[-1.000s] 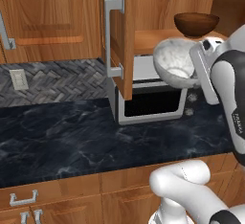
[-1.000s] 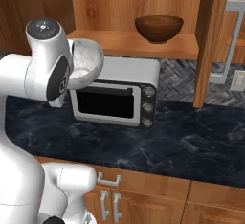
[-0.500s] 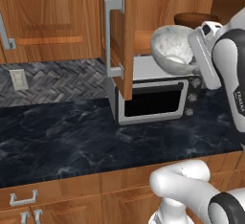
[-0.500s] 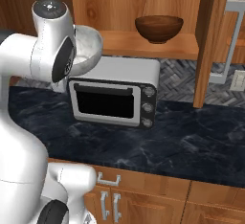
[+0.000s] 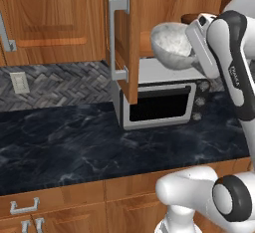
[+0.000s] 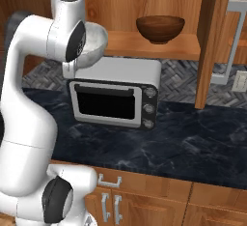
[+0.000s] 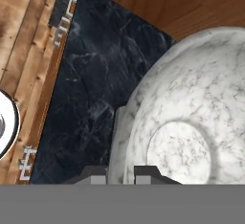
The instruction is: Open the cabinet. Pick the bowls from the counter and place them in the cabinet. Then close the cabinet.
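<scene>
On the near side, the black tabletop (image 5: 74, 142) lies bare of bowls, with the toaster oven (image 6: 113, 97) standing at its back, under the open cabinet (image 6: 159, 46). Above the oven's left end, the speckled bowl (image 5: 172, 45) is carried tilted, its rim clamped by the hand (image 7: 119, 173); in the hand view the dark fingertips (image 7: 146, 173) are seen at 6 o'clock, pressed to the bowl's side. The bowl is held just in front of the shelf edge and about level with it, not yet inside. Farther back, the wooden bowl (image 6: 160, 28) is already set on the shelf, toward 2 o'clock from the speckled one in the right base view. For the step in hand, placing the second bowl, the bowl is best lifted slightly so that its base clears the shelf lip, then carried straight inward over the free left part of the shelf. It should be levelled before it is lowered, since a tilted bowl would probably rock or roll once let go. The open left door (image 5: 127, 38) hangs close at 9 o'clock in the left base view, so a sideways swing is to be avoided. The grip should be loosened only once the base rests on the shelf.
</scene>
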Tool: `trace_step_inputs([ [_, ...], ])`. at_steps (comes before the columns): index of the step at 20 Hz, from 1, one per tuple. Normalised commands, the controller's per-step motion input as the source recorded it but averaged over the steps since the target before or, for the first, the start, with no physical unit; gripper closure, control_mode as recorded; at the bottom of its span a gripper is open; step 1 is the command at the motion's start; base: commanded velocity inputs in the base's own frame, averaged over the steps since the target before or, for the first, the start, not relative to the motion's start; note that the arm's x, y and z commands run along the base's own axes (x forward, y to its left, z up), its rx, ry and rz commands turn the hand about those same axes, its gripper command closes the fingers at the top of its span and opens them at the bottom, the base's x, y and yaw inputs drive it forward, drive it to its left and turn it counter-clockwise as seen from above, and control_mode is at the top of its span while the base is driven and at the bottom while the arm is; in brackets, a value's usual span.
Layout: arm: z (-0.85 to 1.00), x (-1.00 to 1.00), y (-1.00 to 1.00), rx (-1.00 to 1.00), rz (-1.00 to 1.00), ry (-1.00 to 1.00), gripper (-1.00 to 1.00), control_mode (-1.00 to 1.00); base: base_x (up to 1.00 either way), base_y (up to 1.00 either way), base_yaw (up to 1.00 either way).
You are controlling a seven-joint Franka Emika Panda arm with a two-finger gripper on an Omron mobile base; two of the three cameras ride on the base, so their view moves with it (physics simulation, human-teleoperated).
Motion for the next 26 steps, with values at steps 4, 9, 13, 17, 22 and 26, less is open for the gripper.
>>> trace_step_inputs([
  [4,0.04,0.46,0.0,0.0,0.02,0.0,1.0,-1.0,0.0,0.0,0.0],
  [9,0.07,0.42,0.0,0.0,0.02,0.0,1.0,-1.0,0.0,0.0,0.0],
  [13,0.08,0.4,0.0,0.0,0.01,0.0,1.0,-1.0,0.0,0.0,0.0],
  [17,0.03,0.44,0.0,0.0,0.0,0.0,1.0,-1.0,0.0,0.0,0.0],
  [22,0.0,0.47,0.0,0.0,0.0,0.0,1.0,-1.0,0.0,0.0,0.0],
  [26,0.0,0.47,0.0,0.0,0.0,0.0,1.0,-1.0,0.0,0.0,0.0],
])
